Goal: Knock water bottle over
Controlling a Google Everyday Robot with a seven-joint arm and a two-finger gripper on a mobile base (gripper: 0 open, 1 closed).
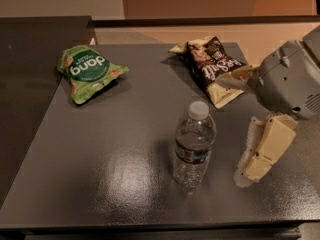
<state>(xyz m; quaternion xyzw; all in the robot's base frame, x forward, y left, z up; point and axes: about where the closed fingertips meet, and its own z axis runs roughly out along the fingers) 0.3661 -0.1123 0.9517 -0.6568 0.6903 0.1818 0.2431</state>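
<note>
The water bottle (194, 145) is a small clear ribbed bottle with a white cap and a dark label band. It stands upright near the middle front of the dark grey table (115, 159). My gripper (251, 170) hangs from the grey wrist housing (290, 81) at the right. It is over the table, to the right of the bottle at about the height of its upper half. A gap of bare table lies between them, and the gripper holds nothing that I can see.
A green snack bag (87, 71) lies at the table's back left. A brown and cream chip bag (217, 66) lies at the back right, partly behind my wrist. A dark counter (30, 59) adjoins the table on the left.
</note>
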